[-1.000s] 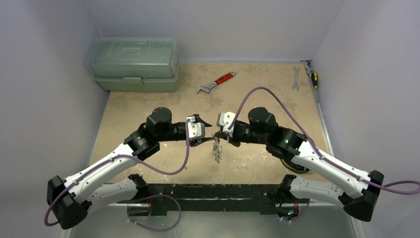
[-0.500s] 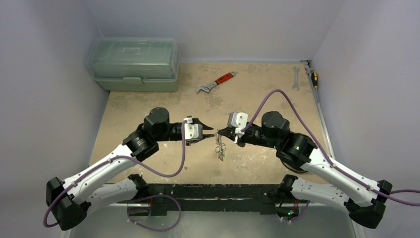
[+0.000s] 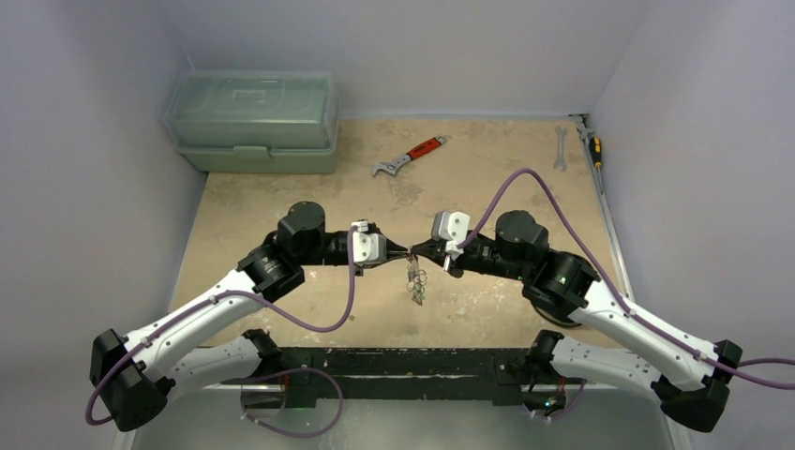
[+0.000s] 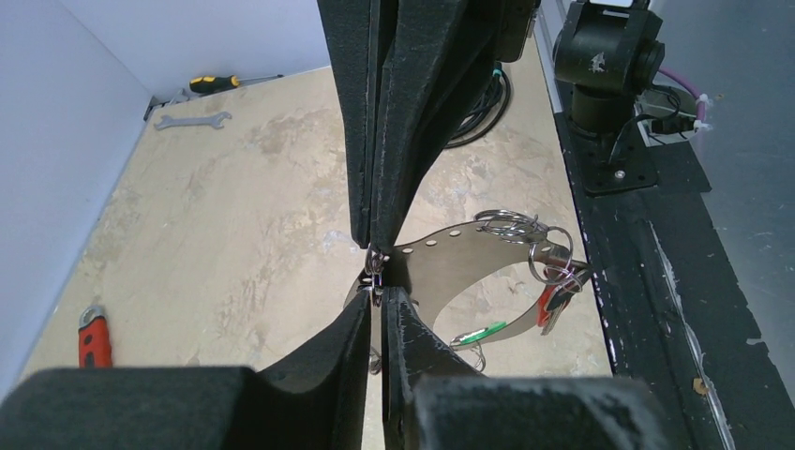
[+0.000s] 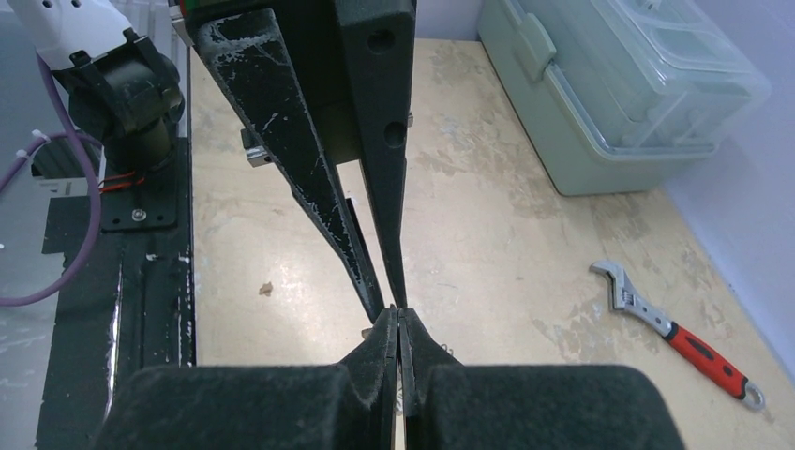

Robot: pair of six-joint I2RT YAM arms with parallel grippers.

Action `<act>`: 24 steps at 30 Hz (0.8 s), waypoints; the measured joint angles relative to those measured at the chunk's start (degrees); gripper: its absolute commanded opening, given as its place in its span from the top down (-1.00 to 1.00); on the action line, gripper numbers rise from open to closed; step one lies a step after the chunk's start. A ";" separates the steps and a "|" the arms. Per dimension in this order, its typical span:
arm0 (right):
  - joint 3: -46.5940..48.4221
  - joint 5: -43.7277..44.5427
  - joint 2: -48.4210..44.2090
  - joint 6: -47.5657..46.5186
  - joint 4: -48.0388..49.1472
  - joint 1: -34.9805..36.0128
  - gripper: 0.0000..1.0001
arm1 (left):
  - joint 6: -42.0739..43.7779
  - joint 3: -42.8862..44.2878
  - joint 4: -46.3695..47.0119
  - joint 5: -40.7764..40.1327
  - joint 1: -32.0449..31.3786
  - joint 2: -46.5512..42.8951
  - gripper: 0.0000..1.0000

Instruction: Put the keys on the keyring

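**Two arms meeting tip to tip over the middle of the table.**

The left arm (image 3: 216,305) and right arm (image 3: 609,305) both rise from the near edge with their elbows thrown outward. Their forearms angle in toward the centre and their wrists are level, so the two grippers face each other nose to nose.

The right gripper (image 5: 399,319) is clamped fully together. Its fingertips pinch one end of the keyring (image 4: 450,262), a curved silvery band pierced with small holes.

The left gripper (image 4: 378,298) is drawn in to a narrow slit. Its tips sit just beside the right gripper's tips and nip the same end of the keyring, where a small metal link shows between the fingers.

The rest of the keyring arcs away from the two grippers toward the near edge of the table (image 3: 487,187). It carries a cluster of small split rings.

The keys (image 4: 553,300) dangle from those rings — one has a red tag, and another with a green tag hangs lower. From above, the bunch hangs just below the point where the fingertips meet. It does not touch the tabletop.

A purple cable (image 3: 511,178) loops up from the right wrist.

Well apart from the grippers, toward the far wall:
- a pale green toolbox (image 3: 253,122) in the far left corner
- a red-handled wrench (image 3: 410,157) near the middle
- a plain spanner (image 3: 560,147) and a screwdriver (image 3: 592,145) at the far right — both lying flat
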 measured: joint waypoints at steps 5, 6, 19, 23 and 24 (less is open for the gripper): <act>-0.44 -0.09 -0.04 0.15 0.46 0.00 1.00 | -0.07 0.00 0.00 0.07 0.00 0.22 1.00; -0.50 -0.09 -0.07 0.20 0.55 0.00 1.00 | -0.07 0.00 0.00 0.07 0.00 0.26 1.00; -4.57 -0.09 -3.17 2.60 7.41 0.00 1.00 | -0.55 0.00 1.31 1.53 0.00 0.31 1.00; -5.53 -0.46 -3.54 3.74 10.12 0.00 1.00 | -0.98 0.00 1.90 2.01 0.00 0.42 1.00; -5.81 -0.57 -3.76 3.96 10.62 0.00 1.00 | -1.09 0.00 2.10 2.08 0.00 0.44 1.00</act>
